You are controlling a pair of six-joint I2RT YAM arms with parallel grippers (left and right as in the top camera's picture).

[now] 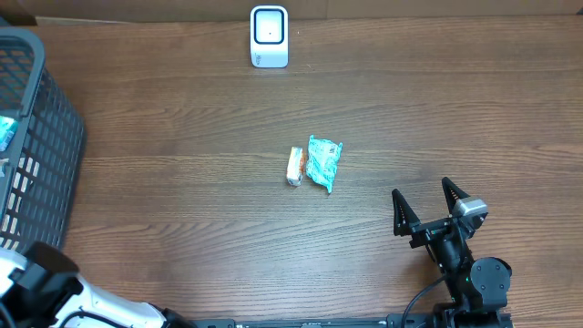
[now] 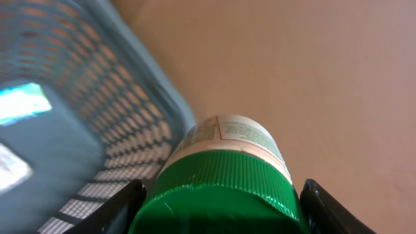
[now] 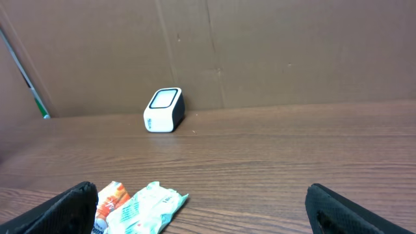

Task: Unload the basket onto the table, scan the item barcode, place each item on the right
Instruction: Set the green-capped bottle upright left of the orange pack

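And the left tool pinches the green-capped bottle beside the basket; right tool hangs spread wide over the tabletop.

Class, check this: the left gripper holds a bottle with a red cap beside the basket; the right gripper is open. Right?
No: the left wrist view shows the cap is green, not red. The left gripper does hold that bottle beside the basket, and the right gripper is open.
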